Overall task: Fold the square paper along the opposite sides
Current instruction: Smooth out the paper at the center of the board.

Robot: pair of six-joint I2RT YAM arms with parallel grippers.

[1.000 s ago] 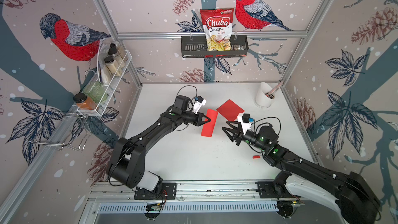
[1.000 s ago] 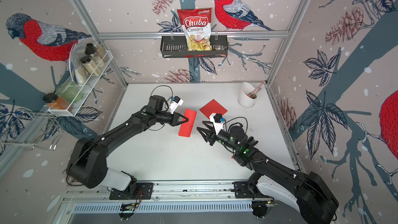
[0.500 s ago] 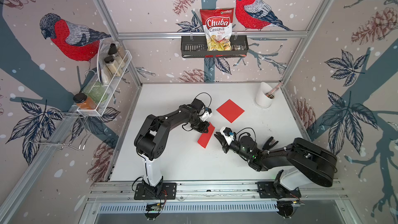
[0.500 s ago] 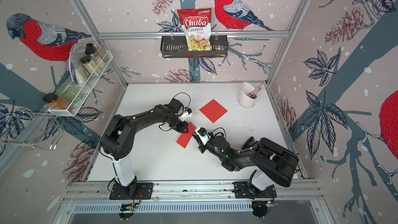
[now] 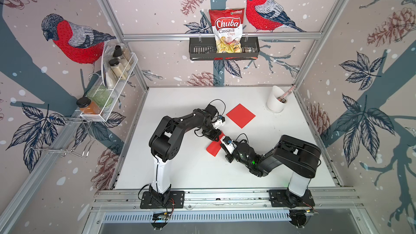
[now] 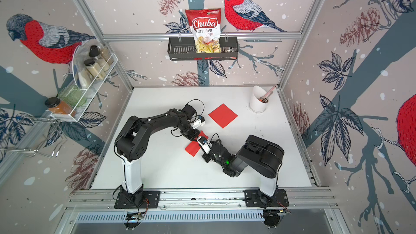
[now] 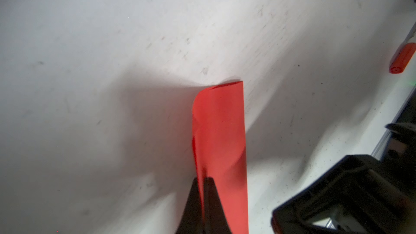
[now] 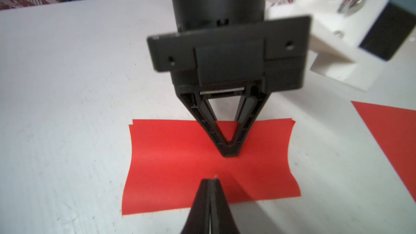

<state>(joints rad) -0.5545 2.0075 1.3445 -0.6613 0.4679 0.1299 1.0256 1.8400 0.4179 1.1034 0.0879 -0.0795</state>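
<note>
The left gripper [image 8: 229, 151] is clenched on the folded red paper [image 8: 166, 165], which lies on the white table [image 8: 67, 86] beneath both tips, while the closed right gripper [image 8: 211, 181] touches it just opposite.

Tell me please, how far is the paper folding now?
Done: the red paper is doubled over into a rectangle. In hand: the left gripper and right gripper, both shut, have their tips on it. To do: its folded edge looks rounded, not pressed flat. The second red square lies unfolded.
</note>
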